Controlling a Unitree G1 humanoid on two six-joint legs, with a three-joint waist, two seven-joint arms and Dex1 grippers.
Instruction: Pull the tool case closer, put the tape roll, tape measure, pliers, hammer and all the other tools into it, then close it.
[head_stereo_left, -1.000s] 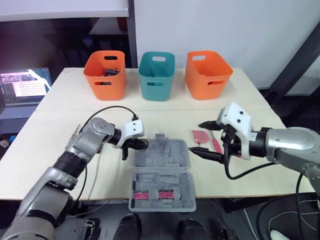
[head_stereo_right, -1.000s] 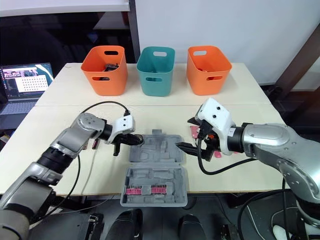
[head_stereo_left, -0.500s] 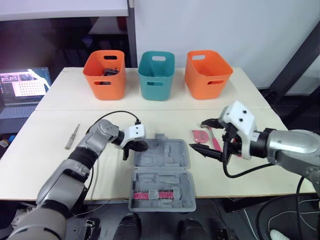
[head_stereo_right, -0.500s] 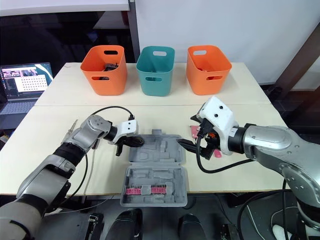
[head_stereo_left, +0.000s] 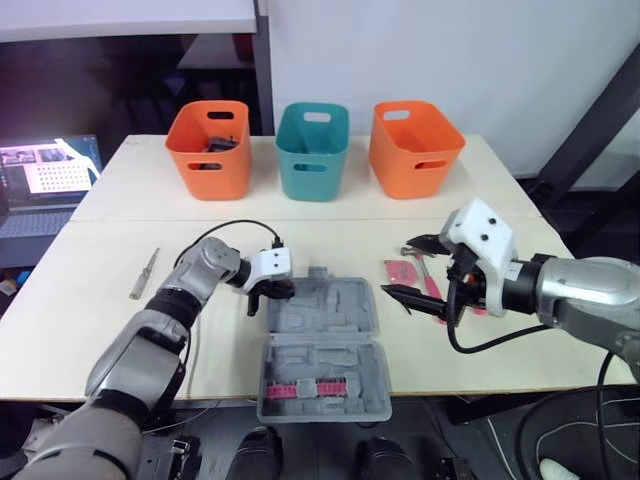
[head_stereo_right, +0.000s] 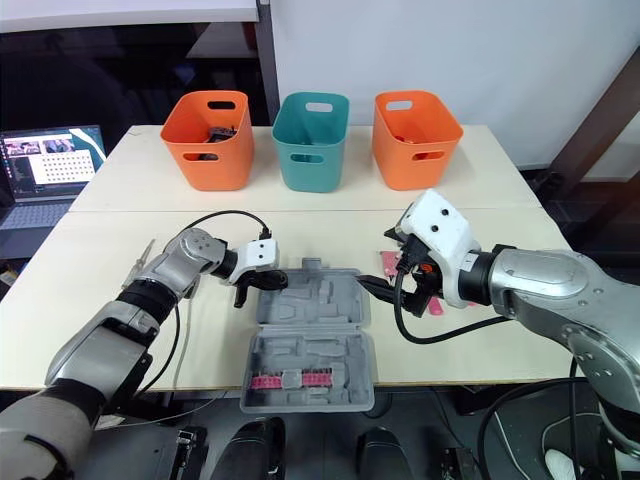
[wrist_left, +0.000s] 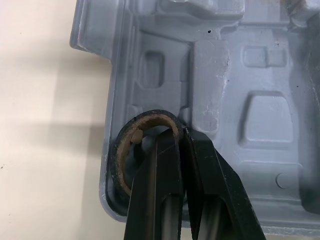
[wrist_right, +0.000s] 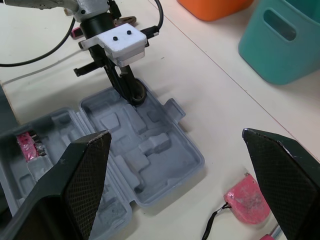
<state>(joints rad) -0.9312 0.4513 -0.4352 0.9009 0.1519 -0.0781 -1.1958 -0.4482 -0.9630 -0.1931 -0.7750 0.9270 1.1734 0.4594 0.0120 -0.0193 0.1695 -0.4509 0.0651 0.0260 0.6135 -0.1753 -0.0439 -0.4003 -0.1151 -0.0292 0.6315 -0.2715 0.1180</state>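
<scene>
Tool case (head_stereo_left: 320, 345): grey moulded plastic, open flat on surface at near edge, row of pink bits in near half. Halves stacked front-to-back, hinge running left-right, handle tab pointing away toward bins.

Tape roll (wrist_left: 150, 116): black ring, tan core, at far-left corner of case, pinched in clenched left claw (head_stereo_left: 270, 295).

Right claw (head_stereo_left: 397, 265) spread wide, above pink tape measure (wrist_right: 246, 205) right of case.

Versus one second ago: case unmoved, left claw at same corner, left elbow swung aside, baring screwdriver (head_stereo_left: 143, 273).
</scene>
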